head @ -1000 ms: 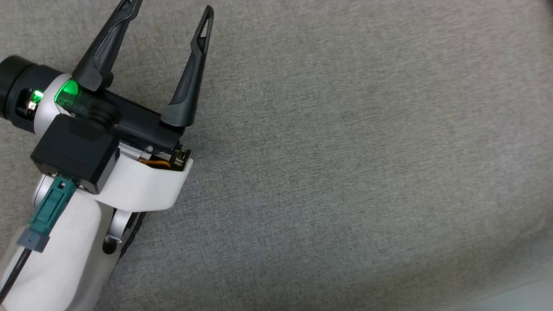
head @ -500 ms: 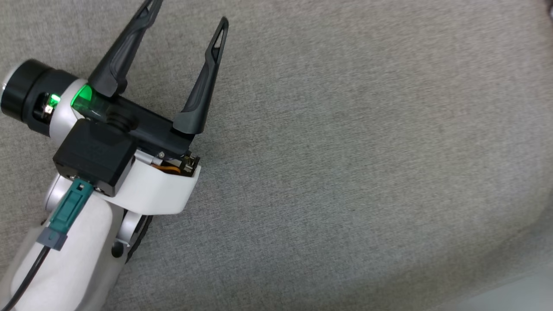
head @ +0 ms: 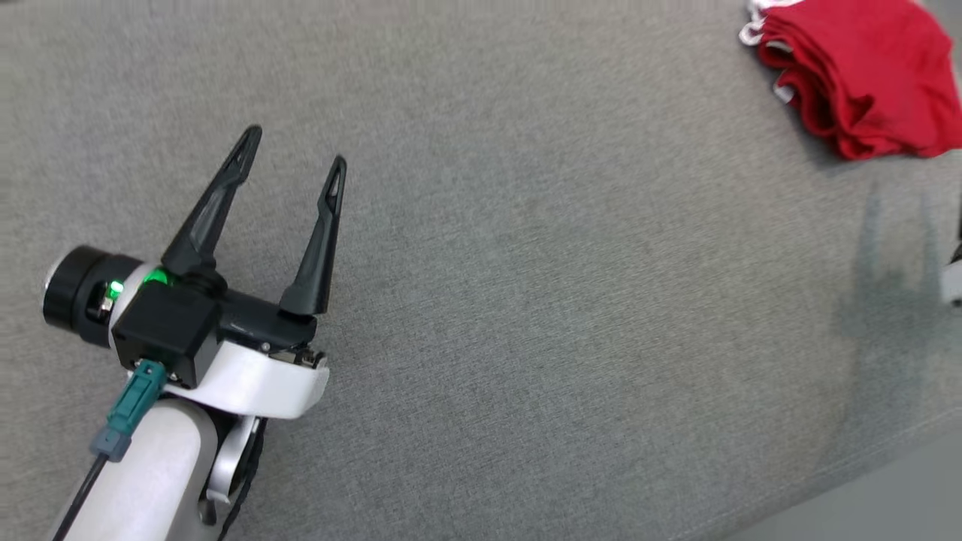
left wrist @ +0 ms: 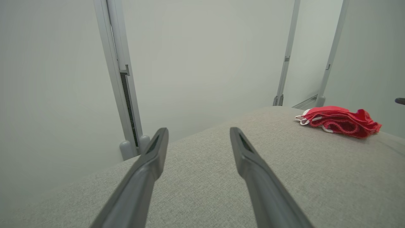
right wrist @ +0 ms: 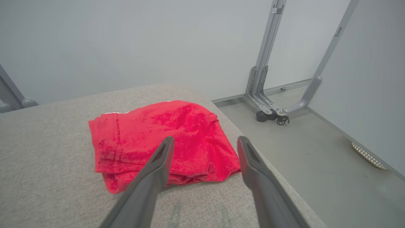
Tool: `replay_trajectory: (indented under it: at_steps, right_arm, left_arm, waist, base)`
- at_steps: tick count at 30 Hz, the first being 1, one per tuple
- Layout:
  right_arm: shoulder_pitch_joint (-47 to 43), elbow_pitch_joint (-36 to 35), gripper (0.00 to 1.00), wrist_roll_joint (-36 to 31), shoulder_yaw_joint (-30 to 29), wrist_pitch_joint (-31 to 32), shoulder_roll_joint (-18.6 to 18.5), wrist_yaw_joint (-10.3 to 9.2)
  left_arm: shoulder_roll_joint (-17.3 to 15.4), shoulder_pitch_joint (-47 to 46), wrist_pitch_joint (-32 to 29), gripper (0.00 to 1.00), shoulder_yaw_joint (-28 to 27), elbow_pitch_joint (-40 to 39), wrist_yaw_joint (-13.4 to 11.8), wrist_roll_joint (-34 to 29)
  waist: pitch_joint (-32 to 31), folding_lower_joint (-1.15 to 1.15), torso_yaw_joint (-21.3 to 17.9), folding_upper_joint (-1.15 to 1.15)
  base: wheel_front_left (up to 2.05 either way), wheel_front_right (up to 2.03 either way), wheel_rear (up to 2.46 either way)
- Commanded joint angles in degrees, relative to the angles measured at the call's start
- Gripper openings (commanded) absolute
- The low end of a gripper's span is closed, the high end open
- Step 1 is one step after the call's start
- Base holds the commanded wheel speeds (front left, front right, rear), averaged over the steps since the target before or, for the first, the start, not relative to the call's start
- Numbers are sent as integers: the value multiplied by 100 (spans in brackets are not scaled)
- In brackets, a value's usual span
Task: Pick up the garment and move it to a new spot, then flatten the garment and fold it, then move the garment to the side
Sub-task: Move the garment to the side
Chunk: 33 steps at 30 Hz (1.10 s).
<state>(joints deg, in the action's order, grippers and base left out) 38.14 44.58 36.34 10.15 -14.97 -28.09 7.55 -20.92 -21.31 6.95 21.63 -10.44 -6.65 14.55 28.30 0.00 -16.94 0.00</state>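
Note:
The red garment (head: 864,68) lies folded in a bunched stack with white trim at the far right corner of the grey fabric surface (head: 564,300). My left gripper (head: 294,146) hovers open and empty over bare fabric at the lower left, far from the garment. In the left wrist view the left gripper (left wrist: 198,129) is open and the garment (left wrist: 341,122) sits off to the right. In the right wrist view my right gripper (right wrist: 205,138) is open and empty, its fingers just short of the garment (right wrist: 142,136), above its near edge.
The surface's edge and the grey floor (head: 902,511) run along the lower right. A metal frame on casters (right wrist: 269,110) stands on the floor beyond the garment's corner. Upright posts (left wrist: 117,72) rise behind the surface. White walls surround it.
The head camera has shifted, so the red garment now shows at the top right. The left gripper stays open and empty over the fabric.

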Motion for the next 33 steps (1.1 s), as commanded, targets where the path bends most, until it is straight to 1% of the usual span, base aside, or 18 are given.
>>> replay_trajectory:
  at_steps: [1,5,9,13,17,18,21,26,33]
  right_arm:
    - [-165,-137,100,-100,-58,-25,92,-12]
    - [-909,-1024,100,-645,-376,-24,596,-12]
    - [-1460,-1700,100,-1086,-351,6,1039,-8]
    - [-1852,-2286,100,-1423,-323,254,1313,-10]
    - [-2179,-2873,100,-1680,-413,537,1525,-9]
    - [-2334,-3128,100,-1816,-443,690,1612,-9]
    - [-2554,-3437,100,-1953,-458,870,1718,-9]
    - [-2949,-3807,100,-2150,-600,1093,1882,-9]
    - [-3481,-4210,100,-2374,-727,1343,2027,-8]
  left_arm:
    - [-7,88,21,100,-28,17,-42,50]
    - [59,379,96,100,-56,120,-140,177]
    - [136,599,208,100,-104,252,-224,298]
    - [264,767,285,100,-127,384,-343,403]
    - [292,972,354,100,-186,508,-445,479]
    - [297,1094,378,100,-244,566,-509,535]
    - [294,1310,414,100,-311,661,-566,618]
    - [304,1650,417,100,-321,741,-607,747]
    - [268,2013,357,100,-273,791,-660,830]
  waist:
    - [-366,0,-37,0]
    - [-707,0,176,0]
    - [-961,0,503,0]
    - [-1182,0,929,0]
    - [-1376,0,1366,0]
    - [-1465,0,1548,0]
    - [-1601,0,1762,0]
    - [-1875,0,1919,0]
    - [-2248,0,1862,0]
  base:
    - [0,0,0]
    - [0,0,0]
    - [0,0,0]
    - [0,0,0]
    - [0,0,0]
    - [0,0,0]
    - [0,0,0]
    - [0,0,0]
    - [0,0,0]
